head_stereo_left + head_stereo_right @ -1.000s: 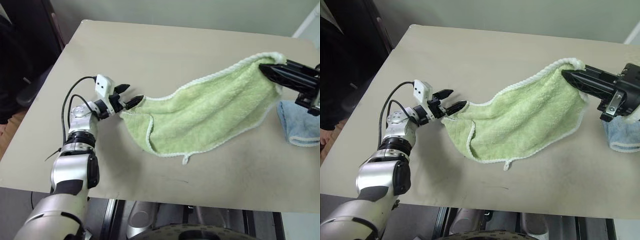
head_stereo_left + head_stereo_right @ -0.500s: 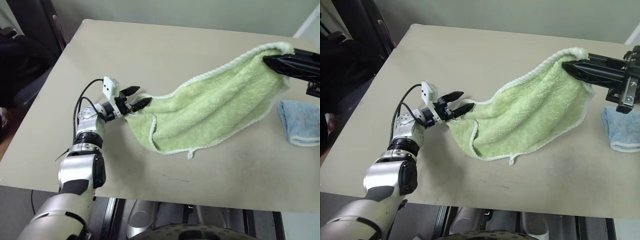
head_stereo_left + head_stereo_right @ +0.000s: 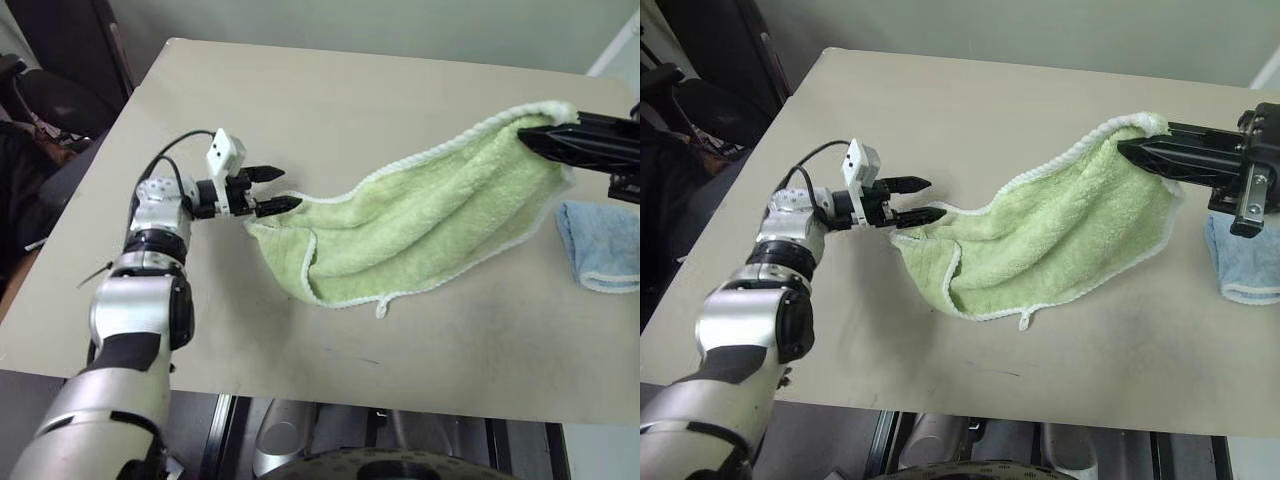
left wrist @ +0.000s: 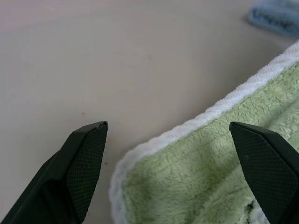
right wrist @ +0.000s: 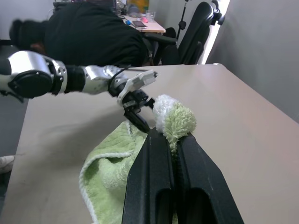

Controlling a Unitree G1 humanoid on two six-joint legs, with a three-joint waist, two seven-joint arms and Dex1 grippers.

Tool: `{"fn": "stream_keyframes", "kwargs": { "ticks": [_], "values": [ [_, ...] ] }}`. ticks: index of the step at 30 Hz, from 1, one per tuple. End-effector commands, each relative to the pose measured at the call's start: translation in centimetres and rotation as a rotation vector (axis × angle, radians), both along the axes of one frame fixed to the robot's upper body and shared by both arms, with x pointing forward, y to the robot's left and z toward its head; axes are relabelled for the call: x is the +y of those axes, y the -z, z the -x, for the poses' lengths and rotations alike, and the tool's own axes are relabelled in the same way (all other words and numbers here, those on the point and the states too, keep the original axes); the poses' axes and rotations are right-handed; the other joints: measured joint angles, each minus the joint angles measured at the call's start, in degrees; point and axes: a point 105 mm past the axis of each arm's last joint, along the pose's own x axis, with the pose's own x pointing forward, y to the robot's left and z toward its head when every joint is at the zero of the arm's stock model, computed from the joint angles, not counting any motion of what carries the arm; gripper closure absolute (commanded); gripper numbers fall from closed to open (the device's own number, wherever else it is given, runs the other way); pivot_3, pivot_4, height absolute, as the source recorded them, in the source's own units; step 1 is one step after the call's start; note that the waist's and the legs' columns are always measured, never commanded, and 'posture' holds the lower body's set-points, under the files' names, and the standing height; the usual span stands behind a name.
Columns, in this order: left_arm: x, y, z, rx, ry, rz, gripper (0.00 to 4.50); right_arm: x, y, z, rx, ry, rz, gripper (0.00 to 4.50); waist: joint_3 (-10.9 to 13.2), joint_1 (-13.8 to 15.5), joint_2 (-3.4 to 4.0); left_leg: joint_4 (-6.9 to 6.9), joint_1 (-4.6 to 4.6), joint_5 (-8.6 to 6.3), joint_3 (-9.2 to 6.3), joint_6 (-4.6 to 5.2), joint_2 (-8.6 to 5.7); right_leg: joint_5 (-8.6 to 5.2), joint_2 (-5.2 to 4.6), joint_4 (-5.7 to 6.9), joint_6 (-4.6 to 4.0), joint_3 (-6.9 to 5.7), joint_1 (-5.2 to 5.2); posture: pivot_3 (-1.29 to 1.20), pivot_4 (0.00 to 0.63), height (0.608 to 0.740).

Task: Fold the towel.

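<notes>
Here the green towel (image 3: 430,225) sags, 1 corner pinched in the right claw (image 3: 1130,152), left claw (image 3: 283,190) wide.

Fluffy terry-cloth towel (image 3: 430,225) on smooth matt table (image 3: 300,110).

A beige table (image 3: 330,110) takes up most of the head views, its top bare and faintly scuffed near the front edge. A small light blue cloth (image 3: 598,246) lies folded on it near the right side, with a pale stitched border along its lower edge. Beyond the far left corner of the table stands a dark office chair (image 5: 196,32). A person in a black top (image 5: 88,39) sits hunched there, and behind them is a desk (image 5: 145,23) with small items too blurred to name.
</notes>
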Motion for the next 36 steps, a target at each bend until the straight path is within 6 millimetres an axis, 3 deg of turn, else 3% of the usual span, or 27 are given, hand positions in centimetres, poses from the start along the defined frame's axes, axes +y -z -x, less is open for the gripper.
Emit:
{"fn": "stream_keyframes", "kwargs": {
  "ticks": [1,11,20,26,30,36],
  "values": [
    [-0.4,-0.8,-0.2,-0.039,0.042,-0.122,0.00,0.1,-0.5,0.8,-0.037,-0.017,0.023,4.47,0.0,0.0,0.00,0.00,0.00,-0.01,0.01,0.01,-0.01,0.00,-0.01,-0.01,0.00,0.00,0.00,0.00,0.150,0.733],
    [-0.6,0.4,-0.5,-0.010,0.082,-0.413,0.00,0.6,-0.1,1.3,-0.030,-0.031,0.032,4.47,0.0,0.0,0.01,0.02,-0.03,-0.03,0.07,0.05,0.00,0.00,-0.04,-0.01,0.02,0.00,-0.05,0.00,0.150,0.733],
    [-1.2,-0.2,-1.8,-0.039,-0.010,-0.415,0.00,0.6,-0.1,2.0,-0.016,-0.016,0.035,4.47,0.0,0.0,0.01,0.05,-0.05,-0.04,0.12,0.06,-0.01,-0.02,-0.05,-0.01,0.06,0.01,-0.06,0.00,0.150,0.733],
    [0.6,2.5,-1.6,0.043,-0.050,-0.614,0.00,0.6,-0.2,2.2,-0.016,-0.002,0.032,4.47,0.0,0.0,0.00,0.09,-0.04,-0.04,0.16,0.07,-0.01,-0.02,-0.07,0.00,0.08,0.02,-0.06,0.00,0.150,0.733],
    [0.5,2.9,-1.3,0.100,-0.052,-0.578,0.86,0.7,-0.3,2.2,-0.015,0.001,0.011,4.50,0.0,-0.1,0.03,0.17,0.04,-0.06,0.17,0.10,0.01,-0.01,-0.07,0.05,0.12,0.02,0.01,0.00,0.150,0.733],
    [-0.1,3.0,-1.0,0.129,-0.029,-0.516,3.00,0.8,-0.2,2.1,-0.019,0.004,0.007,4.50,0.0,-0.1,0.07,0.28,0.18,-0.17,0.17,0.33,0.02,-0.16,-0.04,0.08,0.53,0.03,0.14,0.00,0.150,0.733]
  ]
}}
